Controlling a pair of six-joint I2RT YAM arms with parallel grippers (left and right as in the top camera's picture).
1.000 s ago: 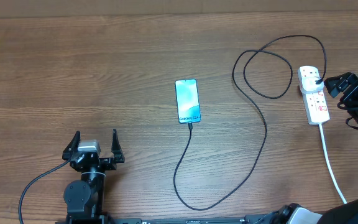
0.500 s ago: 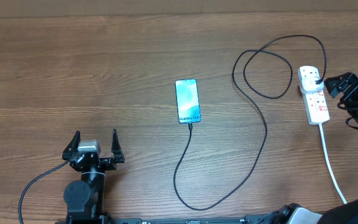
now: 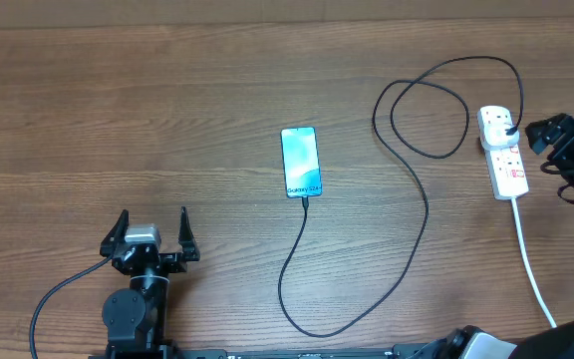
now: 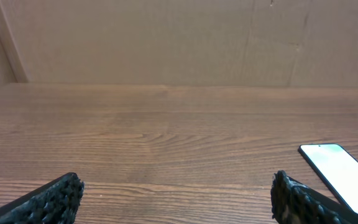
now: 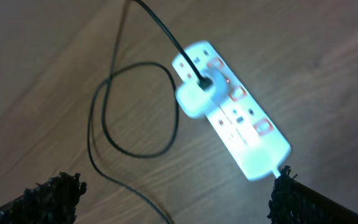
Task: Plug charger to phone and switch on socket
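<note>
One phone (image 3: pixel 301 162) lies face up with its screen lit, ahead of the left gripper (image 3: pixel 152 214) and off to its right, well apart from it. One charger (image 3: pixel 425 214) runs from the phone's edge nearest that gripper, curves back towards the arms, then swings away and makes a single crossed loop near the right gripper (image 5: pixel 174 186). Its plug (image 5: pixel 194 99) sits in an outlet of the one socket (image 3: pixel 503 155), which lies just to the left of the right gripper without touching it. Both grippers have their fingers spread wide and hold nothing. The left one is held above the wooden table (image 3: pixel 118 100). The cable tip meets the phone, but it is too small to tell whether it is fully seated. In the left wrist view the phone is cut off at the frame edge. In the right wrist view the socket is washed out by glare; three red marks show, but their switch position cannot be read
</note>
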